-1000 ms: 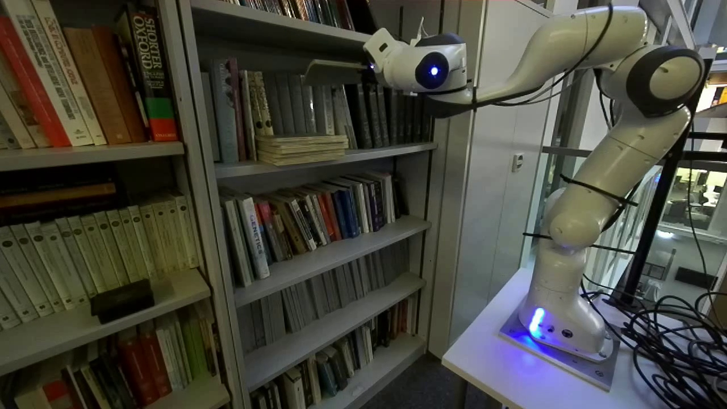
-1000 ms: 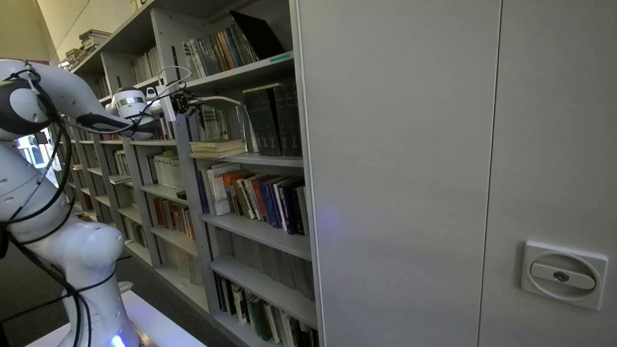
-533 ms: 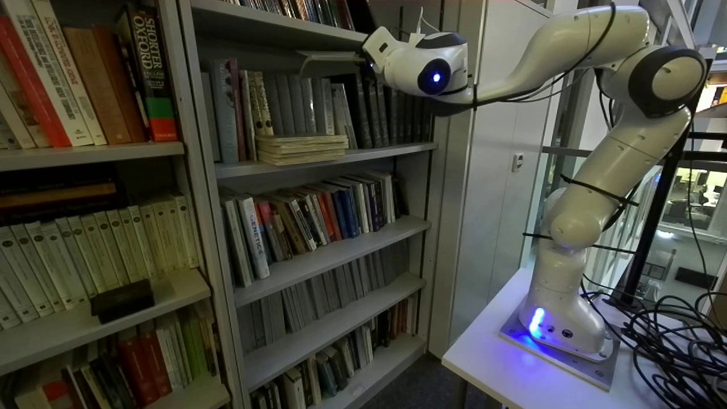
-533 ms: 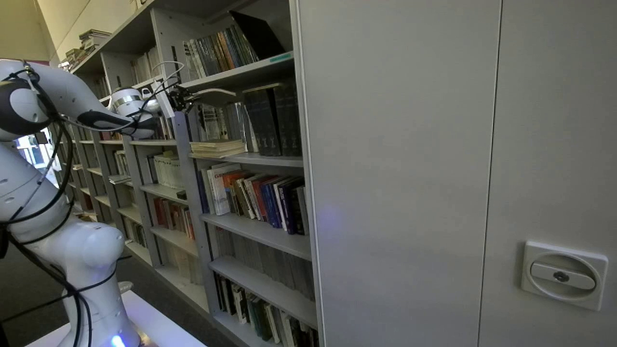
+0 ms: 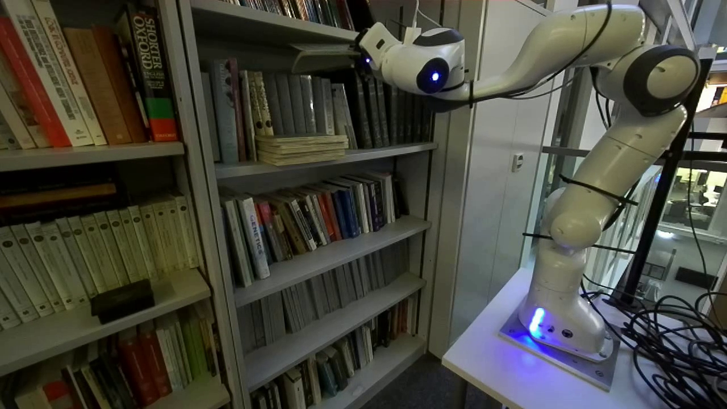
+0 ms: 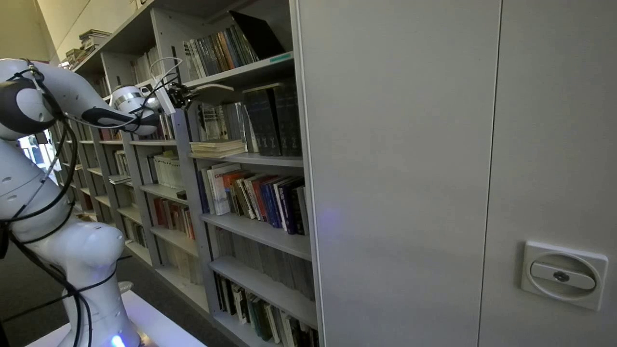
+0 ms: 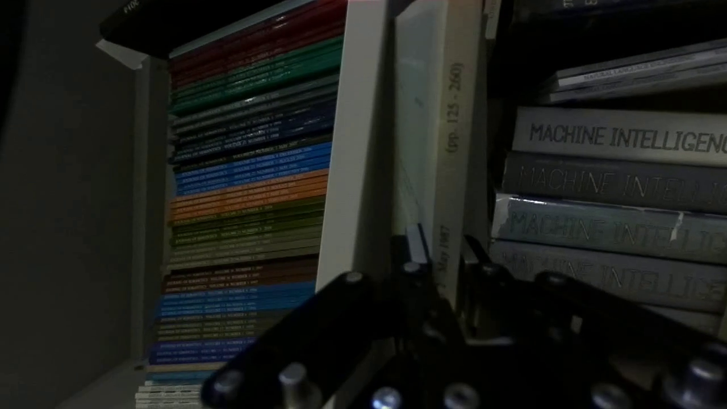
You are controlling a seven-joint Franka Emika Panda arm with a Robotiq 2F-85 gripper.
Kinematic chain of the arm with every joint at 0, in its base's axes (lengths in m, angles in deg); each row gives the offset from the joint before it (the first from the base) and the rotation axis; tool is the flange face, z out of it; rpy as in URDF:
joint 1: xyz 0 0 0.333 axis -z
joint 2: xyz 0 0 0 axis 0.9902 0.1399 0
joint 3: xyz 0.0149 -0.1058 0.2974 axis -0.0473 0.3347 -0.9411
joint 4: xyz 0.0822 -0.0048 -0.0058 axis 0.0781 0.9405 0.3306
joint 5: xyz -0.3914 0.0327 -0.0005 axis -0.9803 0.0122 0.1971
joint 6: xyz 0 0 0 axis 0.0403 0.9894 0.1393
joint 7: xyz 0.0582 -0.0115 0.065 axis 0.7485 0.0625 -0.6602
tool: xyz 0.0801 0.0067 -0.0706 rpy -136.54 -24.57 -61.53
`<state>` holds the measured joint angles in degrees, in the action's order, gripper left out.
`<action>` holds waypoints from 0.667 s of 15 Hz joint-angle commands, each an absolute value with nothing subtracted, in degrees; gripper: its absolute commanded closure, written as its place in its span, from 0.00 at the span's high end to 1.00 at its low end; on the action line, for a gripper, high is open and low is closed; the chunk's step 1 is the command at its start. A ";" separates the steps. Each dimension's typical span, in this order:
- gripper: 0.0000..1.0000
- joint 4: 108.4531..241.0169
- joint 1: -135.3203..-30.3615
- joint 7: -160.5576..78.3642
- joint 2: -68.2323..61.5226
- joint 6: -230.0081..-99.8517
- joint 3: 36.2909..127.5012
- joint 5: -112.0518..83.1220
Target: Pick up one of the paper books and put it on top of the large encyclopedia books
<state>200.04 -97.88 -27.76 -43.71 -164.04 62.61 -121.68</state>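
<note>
Raised slightly since a second ago, the book (image 7: 440, 142) is pinched at its spine between the fingers (image 7: 416, 253), jutting beyond them.

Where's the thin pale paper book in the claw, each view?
In an exterior view: thin pale paper book near top, just left of centre.
In an exterior view: book in upper left quarter.
Wrist view: book right of centre, lower end in the claw.
Shared landmark: row of thin multicoloured journals, above the book in both exterior views, left in wrist view.
</note>
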 commanded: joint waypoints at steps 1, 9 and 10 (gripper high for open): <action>0.03 195.42 -98.22 -28.44 -41.64 -165.85 63.93 -124.20; 0.03 190.51 -96.83 -30.39 -37.90 -167.14 66.10 -123.90; 0.03 190.15 -96.65 -30.82 -37.52 -167.63 66.43 -123.77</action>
<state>193.95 -97.51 -28.75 -39.55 -165.34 65.30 -122.13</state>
